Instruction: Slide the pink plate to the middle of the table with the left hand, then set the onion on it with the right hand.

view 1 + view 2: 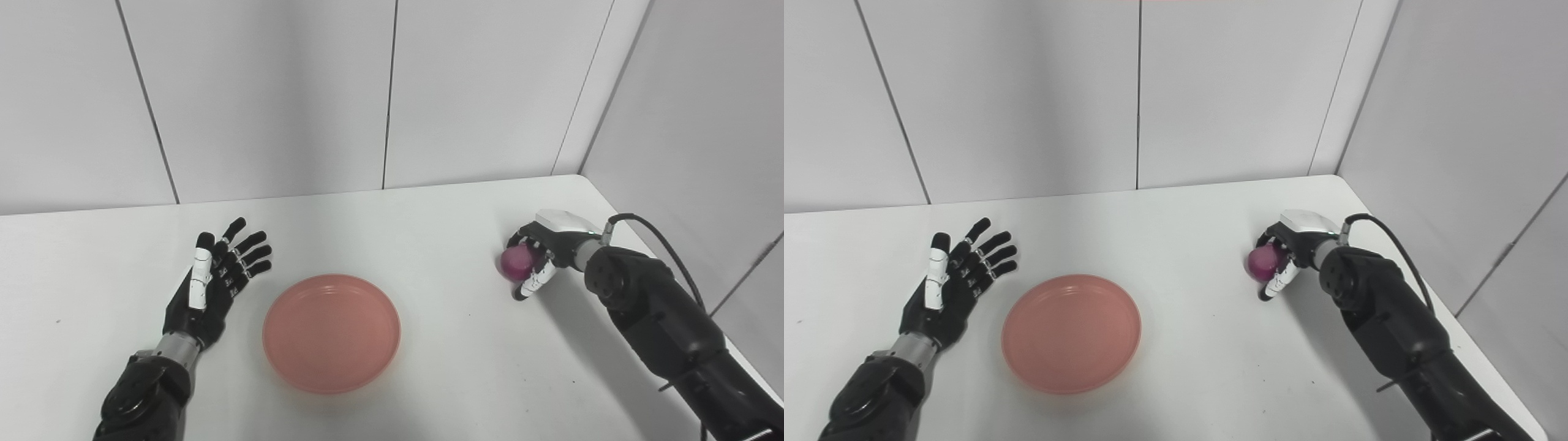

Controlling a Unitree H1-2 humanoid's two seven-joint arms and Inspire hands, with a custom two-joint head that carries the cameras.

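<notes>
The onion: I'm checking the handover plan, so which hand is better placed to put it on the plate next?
The right hand. Its fingers are already curled around the onion at the table's right side. The left hand is open beside the empty pink plate, across the plate from the onion.
</notes>
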